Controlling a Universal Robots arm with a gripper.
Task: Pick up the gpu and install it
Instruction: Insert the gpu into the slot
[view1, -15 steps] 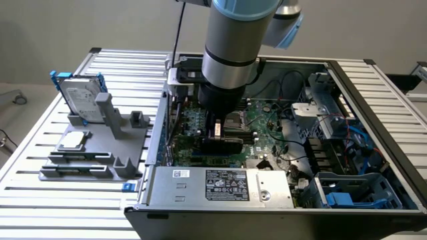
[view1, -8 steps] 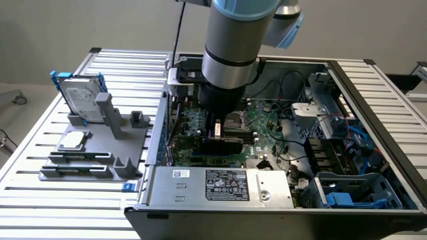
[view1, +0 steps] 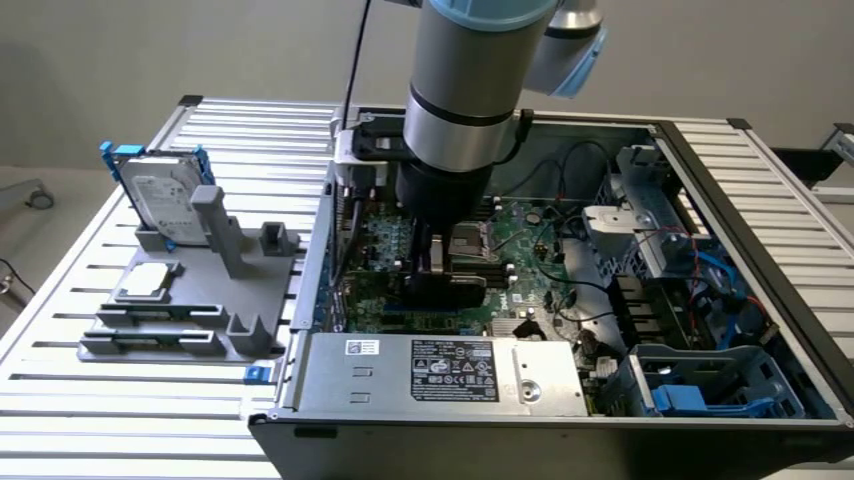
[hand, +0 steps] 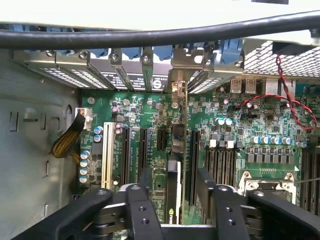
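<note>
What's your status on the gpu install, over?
Gripper open, fingers either side of the gpu. Gpu upright in a motherboard slot, bracket at the rear panel. Red-and-black wires clear of it.

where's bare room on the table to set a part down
bare slats in front of the grey tray and on the exterior view's left of it; more beyond the hard drive. crowded inside the computer case around the arm.

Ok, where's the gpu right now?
Wrist view: the gpu stands on edge in a motherboard slot, between the tool's open fingers, its bracket end at the rear slot covers.
</note>
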